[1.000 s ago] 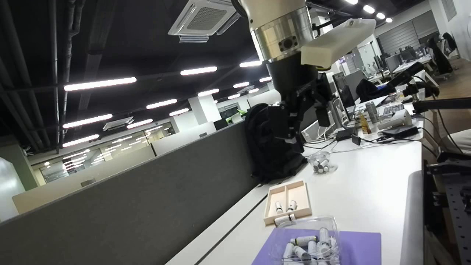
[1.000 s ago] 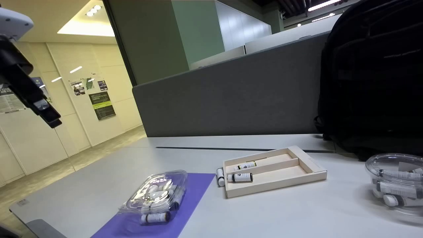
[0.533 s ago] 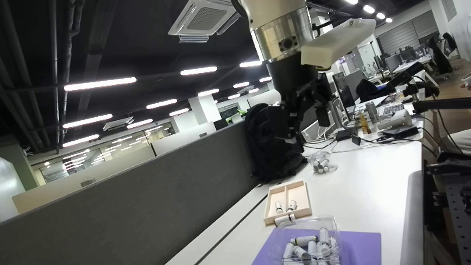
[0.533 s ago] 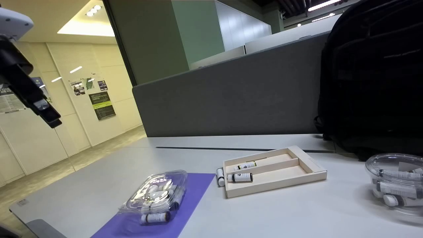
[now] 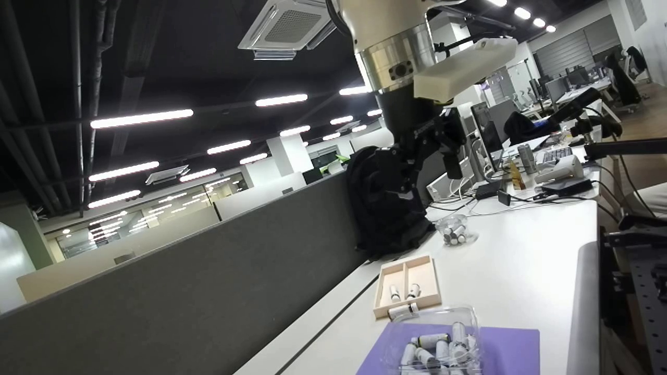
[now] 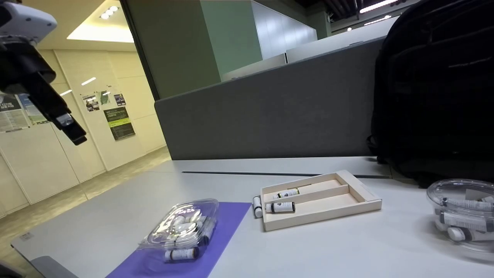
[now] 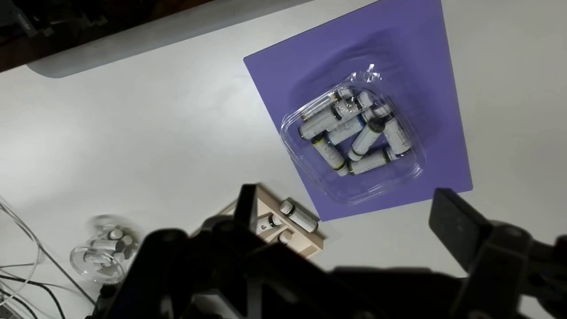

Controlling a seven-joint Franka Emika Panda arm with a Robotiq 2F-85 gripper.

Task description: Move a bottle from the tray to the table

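Note:
The clear tray (image 6: 211, 210) stands on the purple mat and holds several small white-labelled bottles (image 7: 330, 155). It also shows in the wrist view (image 7: 367, 191) and in an exterior view (image 5: 456, 314). The bottles lie at various angles, some over others. The table (image 5: 521, 260) is the long white top under everything. My gripper (image 7: 347, 199) is open and empty, with its fingers wide apart. It hangs high above the table, as both exterior views show (image 5: 430, 181). In an exterior view only one dark finger is visible (image 6: 79, 137).
A two-compartment wooden box (image 6: 324, 220) holds two bottles. Another bottle (image 7: 301, 217) lies on the table against its outside. A round clear tub (image 6: 463, 243) of bottles stands beyond it. A grey partition (image 6: 270, 119) and black backpack (image 6: 436, 96) border the table. Cables (image 7: 44, 252) lie nearby.
The arm has shifted slightly: the gripper is further right and a little higher in an exterior view. Its fingers remain open. The bottles, tray and box have not moved.

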